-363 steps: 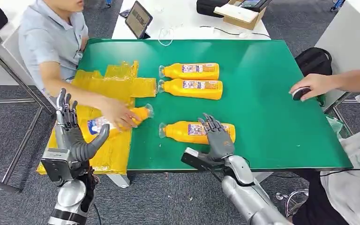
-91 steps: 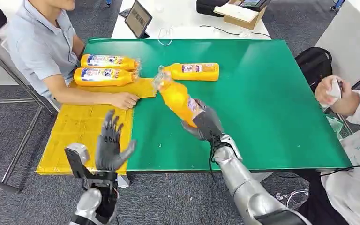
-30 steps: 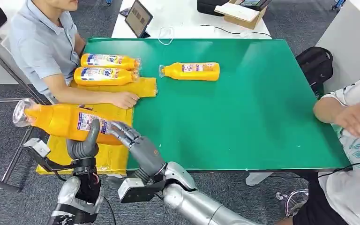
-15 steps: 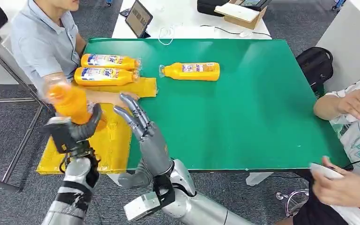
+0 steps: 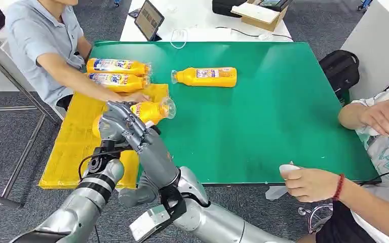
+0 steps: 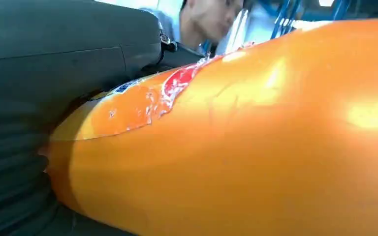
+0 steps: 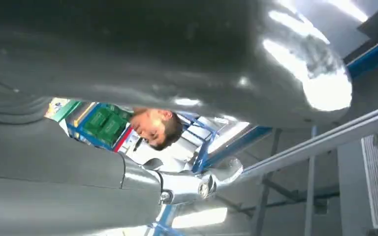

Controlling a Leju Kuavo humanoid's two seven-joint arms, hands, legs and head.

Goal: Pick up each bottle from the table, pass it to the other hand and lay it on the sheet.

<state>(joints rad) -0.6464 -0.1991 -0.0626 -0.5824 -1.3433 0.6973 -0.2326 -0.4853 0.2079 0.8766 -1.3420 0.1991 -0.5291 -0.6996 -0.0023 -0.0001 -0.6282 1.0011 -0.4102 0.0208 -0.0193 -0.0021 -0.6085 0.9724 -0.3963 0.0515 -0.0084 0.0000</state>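
Observation:
My left hand point(image 5: 110, 125) grips an orange bottle point(image 5: 151, 111) around its middle. The bottle lies low over the near right part of the yellow sheet point(image 5: 76, 147), its clear cap pointing out over the green table point(image 5: 263, 126). In the left wrist view the orange bottle point(image 6: 256, 142) sits close against the dark hand point(image 6: 54, 73). My right hand point(image 5: 149, 149) stands beside the left one with straight, spread fingers and holds nothing. Two more bottles point(image 5: 115, 66) point(image 5: 116, 81) lie on the sheet's far end. One bottle point(image 5: 206, 77) lies on the table.
A person at the left reaches a hand point(image 5: 134, 97) across the sheet, just behind the held bottle. Another person's hand point(image 5: 309, 183) holds something white at the table's near right edge. A tablet point(image 5: 149, 20) stands on the white table behind.
My left hand has carried the bottle from up at the left down and rightward, laying it flat over the sheet. The right hand stays spread beside it. The left person's arm has reached further in.

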